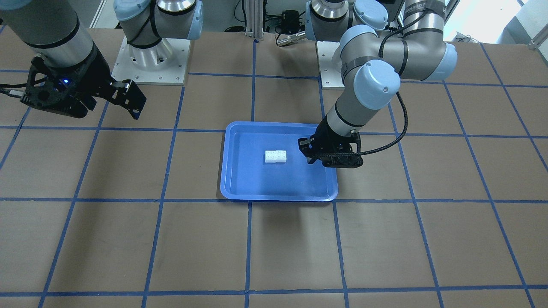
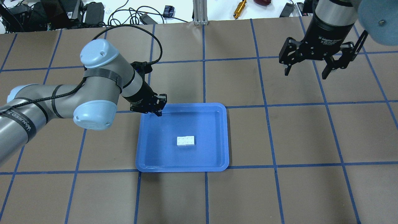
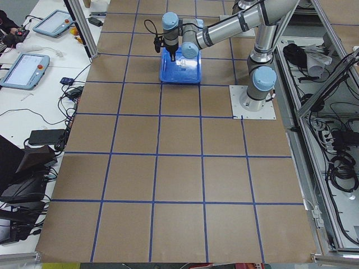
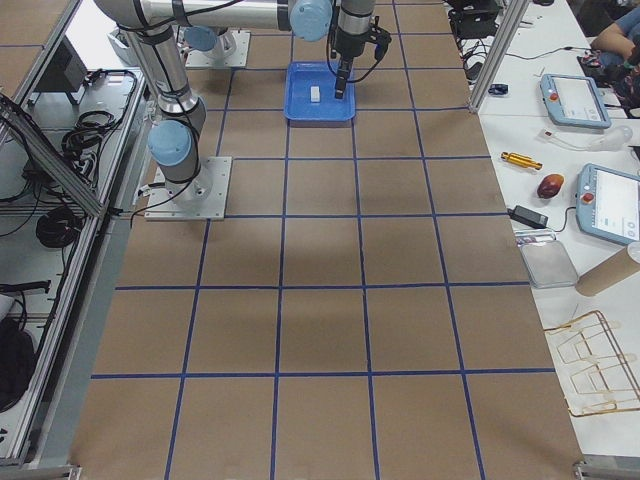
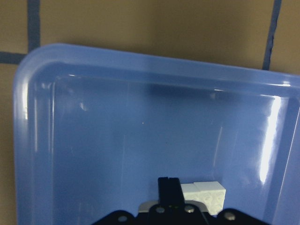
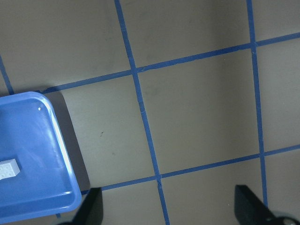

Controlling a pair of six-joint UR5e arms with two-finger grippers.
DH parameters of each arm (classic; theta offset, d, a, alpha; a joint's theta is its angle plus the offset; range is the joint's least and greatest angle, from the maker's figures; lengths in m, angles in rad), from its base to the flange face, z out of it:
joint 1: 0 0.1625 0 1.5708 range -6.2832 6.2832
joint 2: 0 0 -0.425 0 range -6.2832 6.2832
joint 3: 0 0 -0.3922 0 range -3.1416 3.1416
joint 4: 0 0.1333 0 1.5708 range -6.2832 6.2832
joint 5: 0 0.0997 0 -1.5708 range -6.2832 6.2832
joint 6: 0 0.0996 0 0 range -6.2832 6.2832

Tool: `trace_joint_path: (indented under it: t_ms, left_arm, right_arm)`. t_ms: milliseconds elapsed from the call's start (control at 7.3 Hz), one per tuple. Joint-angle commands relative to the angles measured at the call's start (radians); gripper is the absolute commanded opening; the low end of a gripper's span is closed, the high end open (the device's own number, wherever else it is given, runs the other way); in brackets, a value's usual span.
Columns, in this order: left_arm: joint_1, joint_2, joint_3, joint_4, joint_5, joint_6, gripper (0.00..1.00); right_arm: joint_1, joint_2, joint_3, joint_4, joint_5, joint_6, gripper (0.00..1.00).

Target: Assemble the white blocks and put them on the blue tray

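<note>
1. White blocks (image 2: 186,141), joined, lie mid blue tray (image 2: 186,168) on the table (image 2: 279,193).
2. Left end effector (image 2: 158,112) pinched narrow, nothing in it, over the tray's corner.
3. Right end effector (image 2: 305,73) spread wide, well off; wrist lettering reads "Adaptive".

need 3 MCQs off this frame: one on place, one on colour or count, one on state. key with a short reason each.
1. Where are the blocks relative to the tray?
A. Beside it.
B. Inside it, near its middle.
C. Under it.

2. What colour is the tray?
A. Red.
B. Green.
C. Blue.

3. The right gripper is:
A. Open, holding nothing.
B. Shut on the blocks.
C. Shut on the tray's rim.

Key:
1 B: the joined white pair rests on the tray's floor, clear of the rim.
2 C: it shows glossy blue in every view.
3 A: its fingers stand spread apart with nothing between them.
</note>
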Motion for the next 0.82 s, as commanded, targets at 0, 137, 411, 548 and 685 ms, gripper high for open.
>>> trace_joint_path:
  t_ms: [0,137,411,548,685]
  left_arm:
    - [0.068,0.036,0.144,-0.226,0.018,0.101,0.05]
    - [0.091,0.043,0.196,-0.297,0.018,0.125,0.05]
    - [0.1,0.062,0.269,-0.369,0.105,0.148,0.07]
    - [0.103,0.075,0.319,-0.442,0.116,0.151,0.1]
    - [0.103,0.083,0.361,-0.487,0.146,0.166,0.21]
  right_arm:
    - [0.009,-0.006,0.002,0.0,0.019,-0.018,1.0]
    - [0.009,-0.008,0.008,0.0,0.051,-0.068,1.0]
    - [0.009,-0.008,0.01,0.0,0.051,-0.07,1.0]
    - [0.007,-0.008,0.011,0.0,0.05,-0.064,1.0]
    - [0.009,-0.008,0.011,0.0,0.048,-0.063,1.0]
